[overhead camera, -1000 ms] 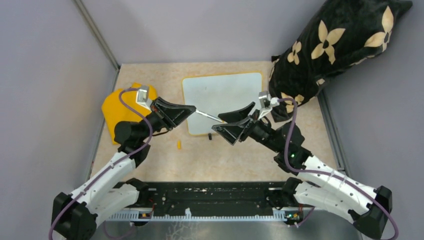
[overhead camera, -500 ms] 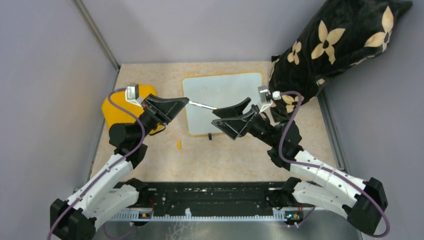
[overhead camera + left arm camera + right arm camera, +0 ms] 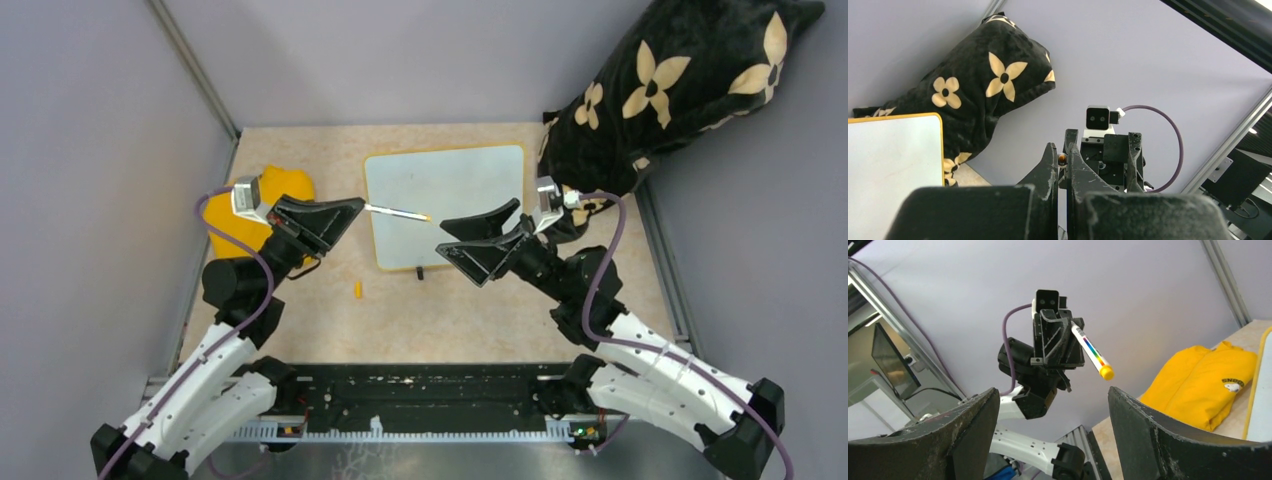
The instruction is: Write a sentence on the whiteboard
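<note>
The whiteboard (image 3: 445,205) lies flat at the back middle of the table, and its face looks plain white. The sentence is out of view. My left gripper (image 3: 356,206) hovers over the board's left edge, shut on a thin marker (image 3: 398,212) that points right. In the left wrist view the fingers (image 3: 1050,165) pinch the marker's end (image 3: 1062,159). My right gripper (image 3: 442,238) stands open just right of the marker's yellow tip (image 3: 1106,373), apart from it. Its fingers (image 3: 1148,425) hold nothing.
A yellow cloth (image 3: 250,212) lies left of the board. A black pillow with cream flowers (image 3: 680,90) leans at the back right, near the board's right side. A small orange cap (image 3: 357,290) lies on the table in front of the board. Grey walls enclose three sides.
My left arm has drawn back to the left with the marker, so its tip has left the right jaws. The right gripper has shifted slightly right and stayed open.
</note>
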`<state>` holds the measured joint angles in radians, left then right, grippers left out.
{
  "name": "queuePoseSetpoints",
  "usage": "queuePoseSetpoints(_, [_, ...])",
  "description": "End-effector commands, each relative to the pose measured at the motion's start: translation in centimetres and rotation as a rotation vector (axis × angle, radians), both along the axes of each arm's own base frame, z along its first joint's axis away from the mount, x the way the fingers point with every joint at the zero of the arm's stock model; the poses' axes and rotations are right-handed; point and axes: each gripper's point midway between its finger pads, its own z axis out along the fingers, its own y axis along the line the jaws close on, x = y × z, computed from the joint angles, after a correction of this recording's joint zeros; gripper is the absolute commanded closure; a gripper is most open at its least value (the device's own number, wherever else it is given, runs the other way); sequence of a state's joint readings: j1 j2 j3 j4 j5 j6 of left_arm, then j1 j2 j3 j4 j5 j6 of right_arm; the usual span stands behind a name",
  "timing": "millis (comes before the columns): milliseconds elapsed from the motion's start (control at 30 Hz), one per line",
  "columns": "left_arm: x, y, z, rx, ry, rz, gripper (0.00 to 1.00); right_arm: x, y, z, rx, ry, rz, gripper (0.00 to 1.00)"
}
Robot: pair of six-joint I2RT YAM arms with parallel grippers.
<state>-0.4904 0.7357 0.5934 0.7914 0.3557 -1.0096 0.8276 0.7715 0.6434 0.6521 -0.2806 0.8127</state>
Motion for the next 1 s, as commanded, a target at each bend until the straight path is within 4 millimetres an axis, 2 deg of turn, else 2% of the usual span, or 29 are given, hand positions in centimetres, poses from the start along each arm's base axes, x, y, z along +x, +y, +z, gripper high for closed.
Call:
queuePoseSetpoints(0, [-0.2,0.7,1.2,-0.018,-0.034,0.040,1.00,0.6,-0.3,0.4,-0.010,-0.004,-0.042,0.23])
queuePoseSetpoints(200, [-0.6,-0.1,1.5,-0.026,-0.031,-0.032,1.00,0.7,0.7,2.1,0.055,-0.034,0.009,0.23])
queuePoseSetpoints(433, [-0.2,-0.7,1.2,-0.065,0.004,-0.085,1.00,1.7,2.9,3.5,0.118,-0.042,0.079,0.26])
queuePoseSetpoints(700, [0.5,-1.0,0.1,-0.069,0.048,-0.096,1.00,1.9,3.8,4.3,0.167,-0.050,0.126,0.49])
queuePoseSetpoints(967, [1.0,-1.2,-0.8,-0.064,0.075,-0.095,1.00,2.4,3.9,4.1,0.172,-0.031,0.119,0.58])
